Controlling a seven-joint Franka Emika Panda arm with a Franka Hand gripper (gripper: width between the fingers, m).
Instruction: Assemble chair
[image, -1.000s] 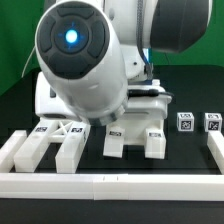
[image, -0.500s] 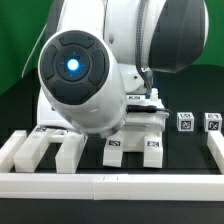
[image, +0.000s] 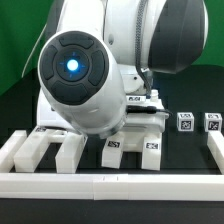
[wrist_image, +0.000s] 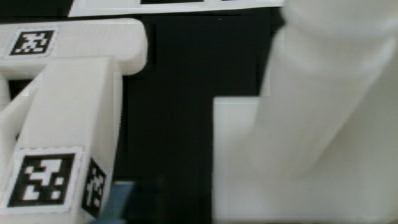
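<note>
Here, chunky matte-white tagged chair pieces (image: 115, 148) sit at five o'clock below the glossy white arm (image: 85, 75). The gripper (image: 147, 104) hides its fingers; their spread cannot be told.

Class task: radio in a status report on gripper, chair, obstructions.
Gripper low among parts, state unreadable. Chair pieces lie apart, not assembled. Arm hides much of the scene.

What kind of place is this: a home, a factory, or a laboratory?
Most likely a robotics laboratory bench. A large white robot arm stands over a black table fenced by low white border bars, and the chunky white chair pieces carry printed square tags.
</note>
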